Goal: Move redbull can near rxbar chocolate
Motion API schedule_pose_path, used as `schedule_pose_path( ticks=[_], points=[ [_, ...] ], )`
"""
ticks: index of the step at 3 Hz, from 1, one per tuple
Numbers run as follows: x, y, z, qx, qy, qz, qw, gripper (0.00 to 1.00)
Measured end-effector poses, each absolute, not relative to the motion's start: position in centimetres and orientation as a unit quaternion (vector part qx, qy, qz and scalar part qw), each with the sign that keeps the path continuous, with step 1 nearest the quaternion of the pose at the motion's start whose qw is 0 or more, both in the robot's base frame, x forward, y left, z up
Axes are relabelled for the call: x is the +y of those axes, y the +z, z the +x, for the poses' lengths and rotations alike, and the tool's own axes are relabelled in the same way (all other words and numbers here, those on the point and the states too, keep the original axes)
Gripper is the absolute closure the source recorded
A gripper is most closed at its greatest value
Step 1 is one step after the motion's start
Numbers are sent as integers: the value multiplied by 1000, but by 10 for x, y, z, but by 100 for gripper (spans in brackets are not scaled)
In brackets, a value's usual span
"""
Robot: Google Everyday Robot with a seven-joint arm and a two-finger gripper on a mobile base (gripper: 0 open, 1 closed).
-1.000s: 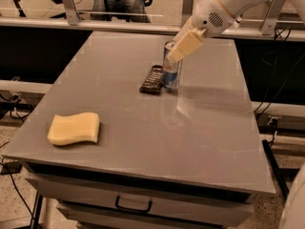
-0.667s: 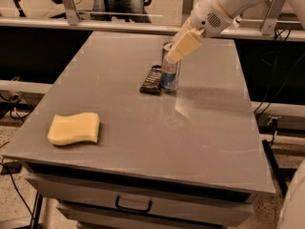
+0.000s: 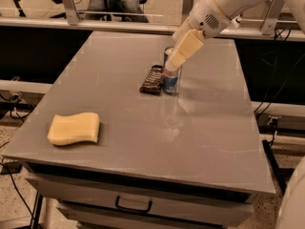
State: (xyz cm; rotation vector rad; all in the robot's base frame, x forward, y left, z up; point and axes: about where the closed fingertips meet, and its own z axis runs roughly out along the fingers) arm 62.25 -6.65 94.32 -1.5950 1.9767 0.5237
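The redbull can stands upright on the grey table, near the middle of its far half. The rxbar chocolate, a flat dark bar, lies just left of the can, touching or almost touching it. My gripper comes down from the upper right on a white arm. Its cream-coloured end is at the can's top and hides the can's upper part.
A yellow sponge lies near the table's front left corner. A drawer with a handle sits under the table's front edge. Dark rails and cables run along both sides of the table.
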Motion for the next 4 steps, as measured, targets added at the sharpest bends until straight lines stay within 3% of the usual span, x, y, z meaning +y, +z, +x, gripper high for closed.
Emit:
schedule_pose_path(
  ticks=[2, 4],
  points=[
    [-77, 943, 625, 725, 192, -597, 287, 0],
    [-141, 949, 625, 685, 190, -591, 381, 0]
  ],
)
